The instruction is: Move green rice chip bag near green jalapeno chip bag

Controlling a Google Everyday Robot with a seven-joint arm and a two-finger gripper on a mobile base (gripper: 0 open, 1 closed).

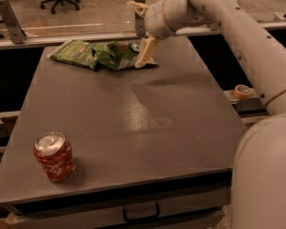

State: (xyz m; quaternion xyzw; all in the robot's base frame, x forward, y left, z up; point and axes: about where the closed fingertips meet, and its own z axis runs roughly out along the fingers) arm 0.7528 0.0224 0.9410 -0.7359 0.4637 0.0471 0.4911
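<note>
at the far end of the table (181,123), we have our gripper (142,30) hanging just over the right end of the green rice chip bag (115,56), its two fingers spread wide with nothing clasped between them; the lower finger (147,51) is clear above the bag's edge, the upper one points up and away. the green rice chip bag lies flat and crumpled, its left end touching or slightly overlapping the green jalapeno chip bag (75,52), so we judge the placing as good as done

what could go wrong from here, as we see it: if the lower finger snags on the foil should we come down again, it could drag the bag back to the right and away from its neighbour, or flip it. a sweep to the left could shove both bags toward the far left corner, which is close. the red can (54,155) stands well apart near the front, out of harm's way

as for writing, the jalapeno bag bears pale lettering and the rice bag a dark round mark, but we cannot read either; the can's label is likewise illegible
</note>
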